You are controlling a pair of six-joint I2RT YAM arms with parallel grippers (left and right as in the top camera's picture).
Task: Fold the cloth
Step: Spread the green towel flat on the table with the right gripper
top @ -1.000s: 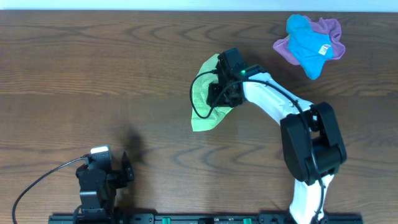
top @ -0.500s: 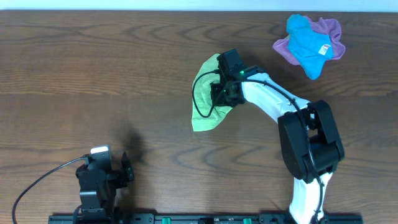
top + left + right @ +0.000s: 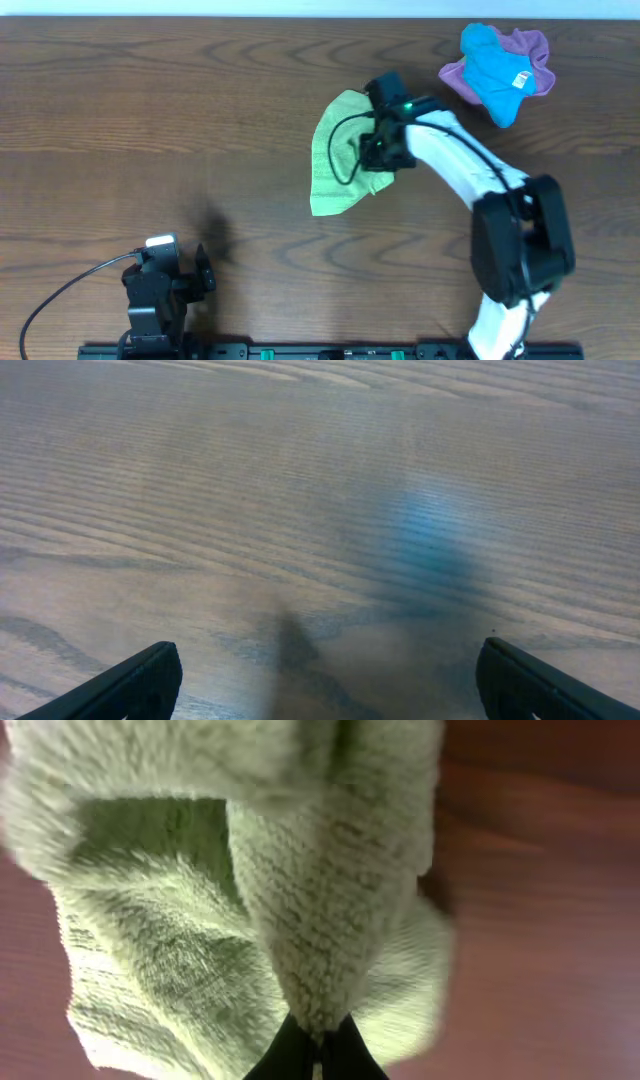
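Note:
The lime yellow-green cloth [image 3: 333, 150] lies crumpled on the wooden table near the middle in the overhead view. My right gripper [image 3: 378, 158] is shut on the cloth's right edge. In the right wrist view the pinched fold of cloth [image 3: 330, 920] rises from between the closed fingertips [image 3: 315, 1055] and fills most of the frame. My left gripper [image 3: 185, 275] is open and empty at the front left, far from the cloth. In the left wrist view its fingertips [image 3: 325, 680] stand wide apart over bare wood.
A bright blue cloth with a white tag [image 3: 495, 62] lies on a purple cloth [image 3: 538, 50] at the back right. The black cable [image 3: 340, 150] of the right arm loops over the lime cloth. The table's front rail [image 3: 320, 352] runs along the bottom.
My right gripper has moved right and slightly back with the cloth's edge in it, spreading the cloth wider. The left arm has not moved.

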